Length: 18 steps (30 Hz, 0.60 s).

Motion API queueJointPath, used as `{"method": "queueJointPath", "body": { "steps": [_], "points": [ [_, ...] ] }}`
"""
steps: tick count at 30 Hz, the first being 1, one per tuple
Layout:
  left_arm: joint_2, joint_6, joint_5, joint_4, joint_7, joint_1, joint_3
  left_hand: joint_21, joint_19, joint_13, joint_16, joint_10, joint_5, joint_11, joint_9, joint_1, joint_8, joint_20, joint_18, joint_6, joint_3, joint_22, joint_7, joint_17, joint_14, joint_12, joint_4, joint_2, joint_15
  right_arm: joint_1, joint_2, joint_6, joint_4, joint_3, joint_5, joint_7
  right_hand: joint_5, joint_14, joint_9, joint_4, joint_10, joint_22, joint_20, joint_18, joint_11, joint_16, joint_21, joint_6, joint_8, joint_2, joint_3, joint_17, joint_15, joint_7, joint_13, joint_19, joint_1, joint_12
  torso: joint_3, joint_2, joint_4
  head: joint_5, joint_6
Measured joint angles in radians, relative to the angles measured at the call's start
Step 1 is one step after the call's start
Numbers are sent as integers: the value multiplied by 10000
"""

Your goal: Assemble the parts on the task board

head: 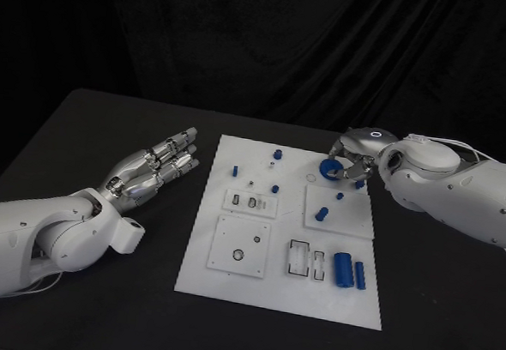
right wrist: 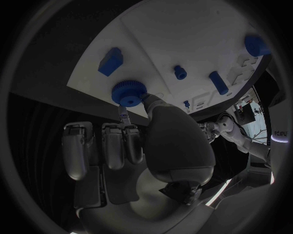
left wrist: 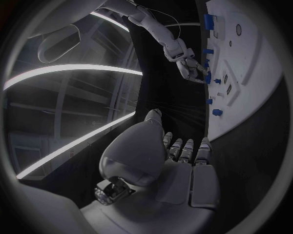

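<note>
At far right of board [head: 278, 295]: blue gear [head: 329, 168], pinched in right hand [head: 357, 158] fingers [right wrist: 124, 116]. Probably light, stiff, smooth plastic; best gripped by toothed rim. Left hand [head: 154, 169] held above worktop [head: 95, 147], fingers spread, holding nothing.

On the one white task board [head: 278, 292] lay about nine blue parts: one round gear [head: 329, 169], two large cylinders [head: 343, 270], and some six small pegs [head: 324, 213]. Three raised white plates [head: 242, 245] sat on that board.
</note>
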Motion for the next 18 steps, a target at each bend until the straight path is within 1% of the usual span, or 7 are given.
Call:
{"method": "queueJointPath", "body": {
  "steps": [2, 8, 10, 14, 15, 16, 18],
  "points": [
    [6, 8, 0, -4, 0, 0, 0, 0, 0, 1, 0, 0, 0, 0, 0, 0, 0, 0, 0, 39, 0, 0, 39, 0, 0, 0, 0, 0, 0, -1, 1, 19, -9, 5, 0, 0, 0, 0, 39, -92, 0, 0, 0, 0, 0, 0, 0, 50, 5, 32, 52, 0, 0, 49, 0, 0, 32, 0, 0, 0, 2, -8, -9],
    [10, 37, 0, -11, 0, 0, 0, 0, 0, 2, 0, 0, 0, 0, 0, 0, 0, 0, 0, 54, 0, 3, 53, 2, 0, 0, 0, 0, 0, -1, 1, 45, -38, 20, 0, 0, -1, 0, 173, -521, 0, -1, 0, 1, 0, 0, 0, 293, 137, 267, 207, 0, 0, -6, 0, 0, 267, 0, 0, 1, 4, -8, -35],
    [10, 46, 0, -12, 0, 0, 0, 0, 0, 2, 0, 0, 0, 0, -1, 0, 0, 0, 0, 89, -1, 9, 89, 1, -1, 0, 0, 0, 0, -1, 4, 45, -42, 25, 2, 0, -8, 0, 228, -658, 0, -1, 0, 2, 0, 0, 0, 379, 171, 239, 259, 0, 0, -16, 0, 0, 354, 0, 0, 1, 3, -1, -37],
    [12, 60, 0, -14, 0, -1, 0, 0, 0, -1, 0, 0, 0, 0, -1, 0, 0, -1, 0, 89, -1, 8, 89, 2, 0, 0, 0, 0, -1, -1, 17, 45, -43, 27, 7, 14, -9, 0, 299, -777, 0, -1, 0, 2, 0, 0, -1, 405, 180, 290, 304, -1, 0, -15, 0, 0, 402, 0, 0, 2, -9, 11, -37],
    [13, 62, 0, -14, 0, -1, 0, 0, 0, -2, 0, 0, 0, 0, 1, 0, 0, 0, 1, 90, 14, 8, 89, 2, 0, 0, 15, 0, 0, -1, 18, 44, -43, 27, 8, 17, -9, 0, 315, -781, 0, -1, 0, 2, 0, 0, -1, 270, 140, 290, 302, -1, 0, -5, -1, 0, 402, 0, 0, 2, -12, 14, -38],
    [14, 64, 0, -14, 0, -1, 0, 0, 0, -2, 0, 0, 0, 0, 7, 0, 0, -1, 0, 90, 27, 8, 89, 2, 0, 0, 29, 0, -1, -1, 18, 43, -43, 25, 8, 19, -8, 0, 337, -828, 0, -1, 0, 2, 0, 0, -1, 25, 6, 313, 295, -1, 0, -8, -1, 0, 424, 0, 0, 2, -13, 16, -38],
    [14, 68, -1, -14, 0, -1, 0, 0, 0, -3, 0, 0, 0, 0, 8, 0, 0, -1, 0, 90, 27, 8, 89, 2, 0, 0, 29, 0, -1, -14, 11, 41, -40, 11, 8, 22, -5, 0, 166, -838, 0, -2, 0, 1, 0, 0, -1, -675, -250, 329, 281, -1, 0, -29, -1, 0, 396, 0, 0, 2, -15, 18, -38]
  ]
}}
